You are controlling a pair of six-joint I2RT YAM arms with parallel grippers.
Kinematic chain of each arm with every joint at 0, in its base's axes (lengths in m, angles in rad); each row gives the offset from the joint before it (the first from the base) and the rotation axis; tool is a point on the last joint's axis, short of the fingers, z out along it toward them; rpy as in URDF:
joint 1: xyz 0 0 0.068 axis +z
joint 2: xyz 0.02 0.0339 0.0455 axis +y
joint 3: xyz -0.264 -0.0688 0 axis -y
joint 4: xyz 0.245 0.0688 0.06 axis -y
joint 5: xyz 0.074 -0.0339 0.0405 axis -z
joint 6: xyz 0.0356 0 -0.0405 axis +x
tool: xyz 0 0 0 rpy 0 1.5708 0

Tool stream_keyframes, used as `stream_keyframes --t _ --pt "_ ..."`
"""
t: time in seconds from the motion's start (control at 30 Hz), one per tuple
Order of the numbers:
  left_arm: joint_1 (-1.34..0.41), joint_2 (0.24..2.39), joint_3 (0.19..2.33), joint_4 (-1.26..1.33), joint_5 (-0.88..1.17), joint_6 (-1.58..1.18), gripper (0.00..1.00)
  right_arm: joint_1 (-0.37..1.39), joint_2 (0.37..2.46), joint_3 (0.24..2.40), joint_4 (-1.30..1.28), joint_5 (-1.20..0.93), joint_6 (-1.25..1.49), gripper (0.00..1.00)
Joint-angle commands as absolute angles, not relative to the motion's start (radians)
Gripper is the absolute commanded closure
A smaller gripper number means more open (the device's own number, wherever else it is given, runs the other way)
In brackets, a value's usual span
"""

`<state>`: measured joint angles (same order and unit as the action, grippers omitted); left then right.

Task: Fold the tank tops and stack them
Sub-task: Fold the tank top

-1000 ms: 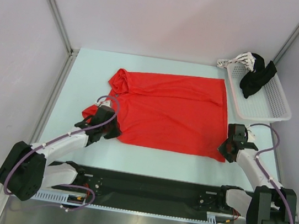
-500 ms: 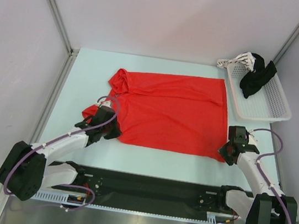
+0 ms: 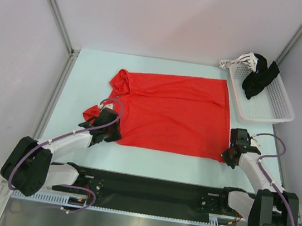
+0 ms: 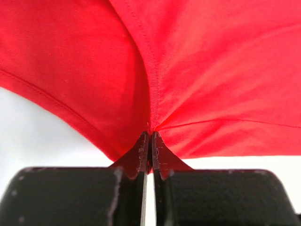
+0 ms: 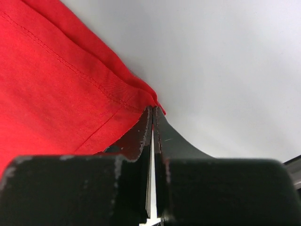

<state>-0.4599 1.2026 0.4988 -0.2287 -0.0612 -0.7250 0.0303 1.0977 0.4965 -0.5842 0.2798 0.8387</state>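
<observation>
Though unclear overhead, wrist views: left claw (image 4: 150,135), right claw (image 5: 153,110) pinch tank top (image 4: 216,70).

Tabletop (image 3: 88,76) bare along the left side, in a band behind the red tank top (image 3: 173,113), and in a narrow strip in front of it. Right rear corner blocked by the white mesh basket (image 3: 270,102), with a black garment (image 3: 259,76) heaped over its far end. Narrow gap between basket and tank top. Enclosure walls (image 3: 169,20) close left, back and right.
</observation>
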Motion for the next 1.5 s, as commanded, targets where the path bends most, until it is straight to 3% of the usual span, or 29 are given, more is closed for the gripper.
stream_keyframes --t 0.0,0.07,0.2,0.47,0.53,0.57,0.63,1.47 --pt "-0.468 1.201 0.546 -0.274 -0.132 -0.687 0.87 0.015 1.056 0.495 -0.561 0.295 0.850 1.00" --pt "-0.466 1.189 0.555 -0.293 -0.155 -0.678 0.78 0.011 1.042 0.497 -0.569 0.290 0.842 1.00" --pt "-0.466 1.152 0.531 -0.287 -0.141 -0.676 0.77 0.009 1.026 0.495 -0.574 0.285 0.836 1.00" --pt "-0.466 1.149 0.541 -0.267 -0.127 -0.667 0.56 0.008 1.029 0.503 -0.574 0.259 0.802 0.99" --pt "-0.466 1.158 0.555 -0.261 -0.124 -0.664 0.55 0.008 1.032 0.514 -0.571 0.252 0.790 0.90" --pt "-0.468 1.170 0.560 -0.258 -0.121 -0.663 0.56 0.008 1.032 0.517 -0.569 0.249 0.781 0.68" --pt "-0.466 1.184 0.571 -0.242 -0.114 -0.663 0.56 0.008 1.031 0.531 -0.563 0.250 0.767 0.61" --pt "-0.468 1.308 0.597 -0.161 -0.097 -0.643 0.58 0.008 1.238 0.617 -0.437 0.244 0.732 0.62"
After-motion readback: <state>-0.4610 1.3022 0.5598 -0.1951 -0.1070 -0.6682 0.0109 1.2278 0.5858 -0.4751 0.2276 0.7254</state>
